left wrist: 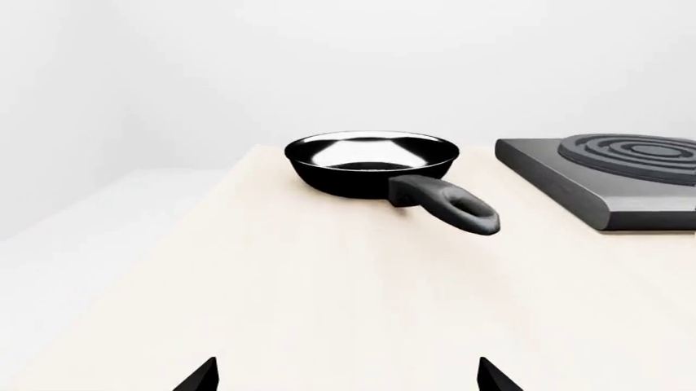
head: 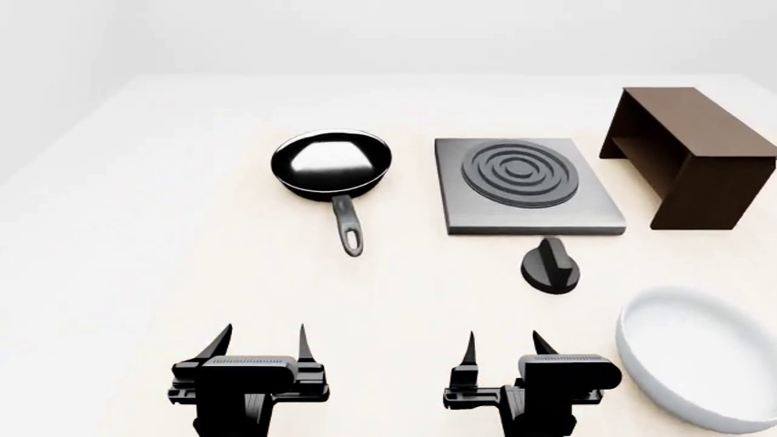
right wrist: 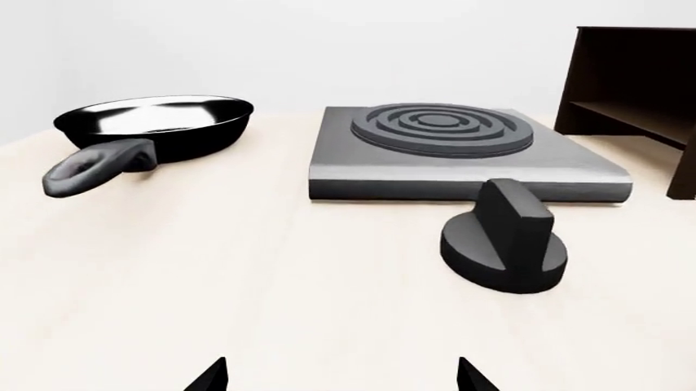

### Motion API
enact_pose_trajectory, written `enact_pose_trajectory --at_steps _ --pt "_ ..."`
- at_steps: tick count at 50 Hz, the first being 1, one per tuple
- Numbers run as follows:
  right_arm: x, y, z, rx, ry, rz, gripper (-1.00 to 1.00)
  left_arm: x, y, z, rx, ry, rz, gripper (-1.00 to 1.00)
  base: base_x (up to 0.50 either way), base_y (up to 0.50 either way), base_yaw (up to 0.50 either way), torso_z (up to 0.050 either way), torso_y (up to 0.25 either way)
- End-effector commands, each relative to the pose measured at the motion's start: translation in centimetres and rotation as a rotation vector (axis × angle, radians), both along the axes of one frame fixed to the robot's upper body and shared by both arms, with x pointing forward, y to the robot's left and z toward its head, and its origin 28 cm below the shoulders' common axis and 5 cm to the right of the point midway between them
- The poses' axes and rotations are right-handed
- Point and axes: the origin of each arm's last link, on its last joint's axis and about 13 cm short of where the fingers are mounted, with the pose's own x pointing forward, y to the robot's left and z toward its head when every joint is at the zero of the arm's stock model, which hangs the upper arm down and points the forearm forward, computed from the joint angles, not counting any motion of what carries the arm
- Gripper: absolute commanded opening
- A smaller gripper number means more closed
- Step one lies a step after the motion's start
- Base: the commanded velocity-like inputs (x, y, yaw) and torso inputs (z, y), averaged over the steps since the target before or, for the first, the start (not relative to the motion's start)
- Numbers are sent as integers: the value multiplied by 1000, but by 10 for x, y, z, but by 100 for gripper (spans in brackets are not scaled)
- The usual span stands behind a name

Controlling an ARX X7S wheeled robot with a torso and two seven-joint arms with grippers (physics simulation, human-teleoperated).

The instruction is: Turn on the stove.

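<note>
While both tools hang released, right tool [head: 504,350] must reach the stove [head: 529,187] knob [head: 551,265] and twist.

- The left claw [head: 258,344] is matte black all over, with two slim fingers tapering to sharp points.
- Its fingers rise from a wide, blocky black body with a ribbed strip along the top edge and small stepped brackets at each side.
- The right claw [head: 504,348] has the same black build: pointed fingers, ribbed rectangular housing, chunky mount below.
- In both wrist views only the black triangular fingertips [left wrist: 201,376] [right wrist: 209,375] show.
</note>
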Motion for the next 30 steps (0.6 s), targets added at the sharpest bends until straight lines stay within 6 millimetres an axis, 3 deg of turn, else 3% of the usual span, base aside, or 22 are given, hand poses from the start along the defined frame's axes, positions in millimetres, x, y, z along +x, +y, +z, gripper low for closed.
enact_pose_trajectory --at_steps 1,13,30 --pt "-1 0 0 4 -5 9 100 -1 0 1 -8 -14 -7 100 500 0 0 0 0" --pt "0 1 0 -20 -18 -9 100 0 0 0 -8 -14 -6 100 492 0 0 0 0" --pt "-1 1 0 -7 -26 -2 100 0 0 0 -8 -14 -6 100 0 0 0 0 0"
